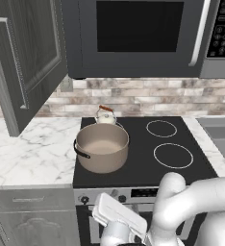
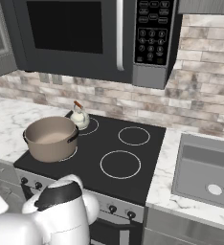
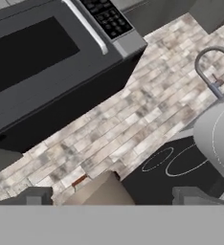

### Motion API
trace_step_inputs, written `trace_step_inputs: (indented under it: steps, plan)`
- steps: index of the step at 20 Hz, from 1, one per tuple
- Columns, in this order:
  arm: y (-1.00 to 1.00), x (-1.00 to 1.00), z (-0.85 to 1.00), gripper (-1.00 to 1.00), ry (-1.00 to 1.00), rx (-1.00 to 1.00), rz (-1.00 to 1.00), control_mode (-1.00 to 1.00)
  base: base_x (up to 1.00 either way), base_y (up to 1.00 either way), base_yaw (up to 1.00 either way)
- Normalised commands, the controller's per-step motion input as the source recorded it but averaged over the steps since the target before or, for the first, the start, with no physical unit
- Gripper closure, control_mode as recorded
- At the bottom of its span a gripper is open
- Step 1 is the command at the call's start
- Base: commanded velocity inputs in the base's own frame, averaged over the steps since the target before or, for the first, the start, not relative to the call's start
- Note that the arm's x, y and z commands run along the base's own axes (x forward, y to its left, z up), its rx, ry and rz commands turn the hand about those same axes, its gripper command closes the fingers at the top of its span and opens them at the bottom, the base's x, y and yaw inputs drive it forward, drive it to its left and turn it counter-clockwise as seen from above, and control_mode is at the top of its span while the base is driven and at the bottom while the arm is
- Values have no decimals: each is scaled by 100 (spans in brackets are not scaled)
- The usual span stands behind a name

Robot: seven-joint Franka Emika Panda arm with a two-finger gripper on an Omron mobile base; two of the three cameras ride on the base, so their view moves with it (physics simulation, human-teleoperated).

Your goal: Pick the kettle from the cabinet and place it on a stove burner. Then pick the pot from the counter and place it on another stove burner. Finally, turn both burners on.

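The pot (image 1: 102, 146) sits on the near-left stove burner of the black cooktop (image 1: 138, 163), and the kettle (image 1: 105, 116) stands just behind it on the far-left burner. The 2 right burners (image 1: 173, 155) are bare. The gripper (image 3: 115, 197) holds nothing, its fingers (image 3: 35, 196) spread wide. The cabinet (image 1: 23, 57) door hangs open at the left.

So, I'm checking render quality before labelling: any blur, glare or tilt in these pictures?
Left base view: soft but legible, pot evenly lit, no glare on the cooktop. Right base view: likewise soft, kettle small but clear. Hand view: strongly rolled, microwave slanted, open claw tips blurry.
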Motion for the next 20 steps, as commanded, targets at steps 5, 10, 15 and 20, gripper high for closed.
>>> trace_step_inputs:
  steps: [5, 10, 15, 20]
  plan:
    - [0, 27, -20, -100, 5, -8, 0, -100, 0, 0, 0]
    - [0, 2, -24, -100, 2, -4, 0, -100, 0, 0, 0]
    - [0, 7, -23, -100, 4, -2, 0, -100, 0, 0, 0]
    - [0, 7, -17, -100, 3, -1, 0, -100, 0, 0, 0]
